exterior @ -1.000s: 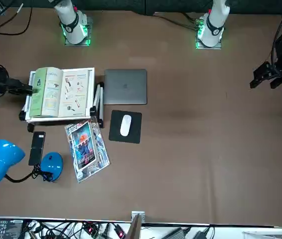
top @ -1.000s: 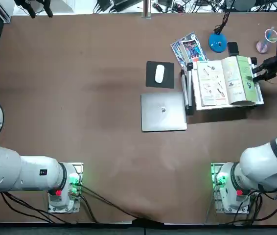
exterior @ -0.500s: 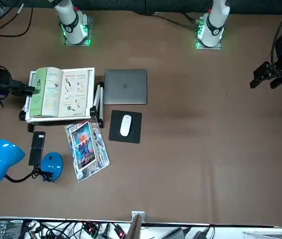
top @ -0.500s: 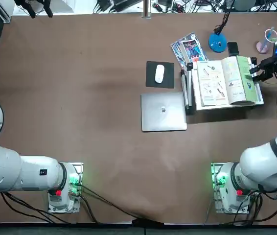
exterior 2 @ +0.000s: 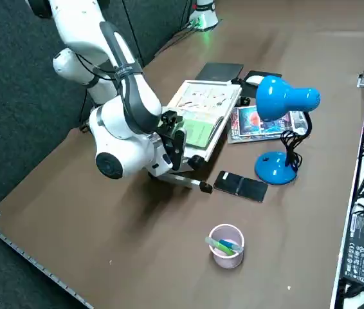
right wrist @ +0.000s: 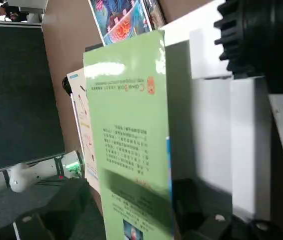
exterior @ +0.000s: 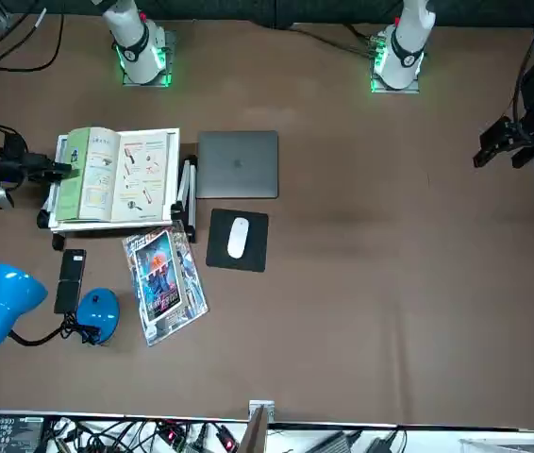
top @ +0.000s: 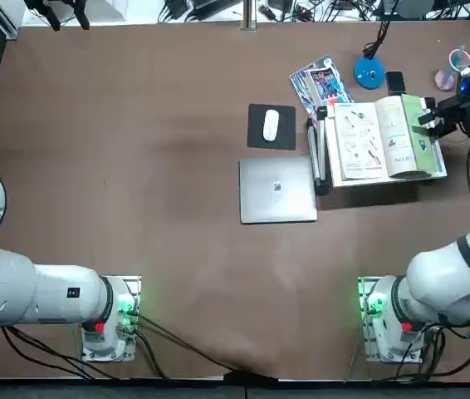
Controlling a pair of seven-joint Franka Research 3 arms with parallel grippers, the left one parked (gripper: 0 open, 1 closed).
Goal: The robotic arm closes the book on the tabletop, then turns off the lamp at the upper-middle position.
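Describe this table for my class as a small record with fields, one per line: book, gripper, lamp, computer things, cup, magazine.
book: lies open on a white stand, book pages showing, green cover at one side
right gripper: at the green cover's edge, fingers apart
lamp: blue, round base on the table; lit or not, cannot tell
laptop: closed, beside the stand
mouse: white, on a black mat
cup: holds pens
magazine: glossy, between lamp base and mat

top view: overhead, straight down
front view: across the table, facing the robot
right side view: raised, diagonal
wrist view: closest, over the book [right wrist: 126,140]
shared: book
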